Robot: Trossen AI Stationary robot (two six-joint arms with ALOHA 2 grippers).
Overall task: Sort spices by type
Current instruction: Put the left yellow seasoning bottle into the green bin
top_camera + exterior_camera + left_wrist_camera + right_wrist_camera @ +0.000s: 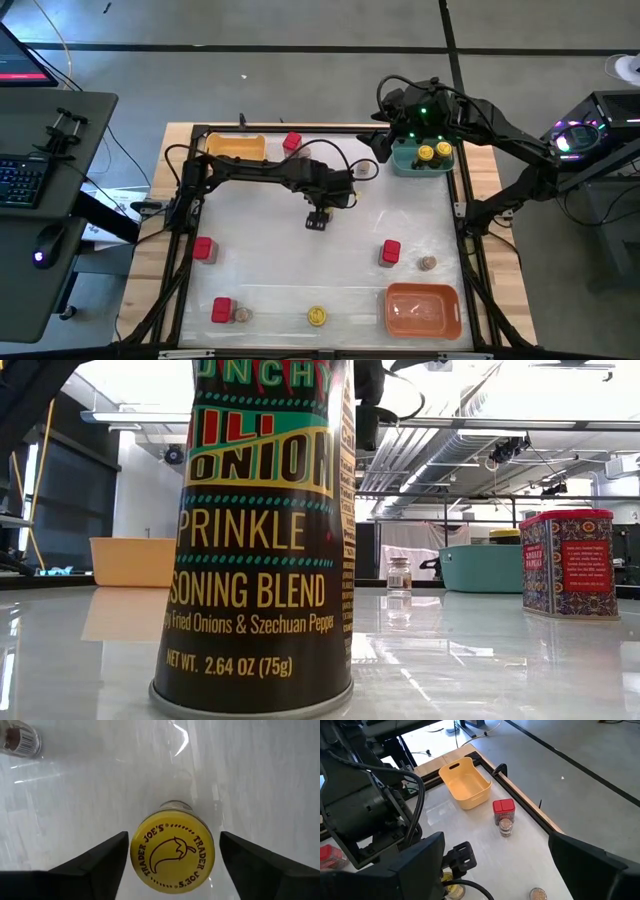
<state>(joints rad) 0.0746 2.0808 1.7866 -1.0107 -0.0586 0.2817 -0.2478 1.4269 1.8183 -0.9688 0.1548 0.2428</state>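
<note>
Between my left gripper's (172,865) spread fingers stands a yellow-lidded jar (172,856), not yet pinched. My right gripper (495,870), also spread, hovers over the teal tray (420,165) holding two yellow jars; red boxes and grey jars lie scattered, so most sorting remains.

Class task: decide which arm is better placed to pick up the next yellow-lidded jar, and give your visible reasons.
Left. The left gripper hangs open directly over a yellow-lidded jar, one finger on each side. The right gripper is at the teal tray, away from any loose jar.
</note>
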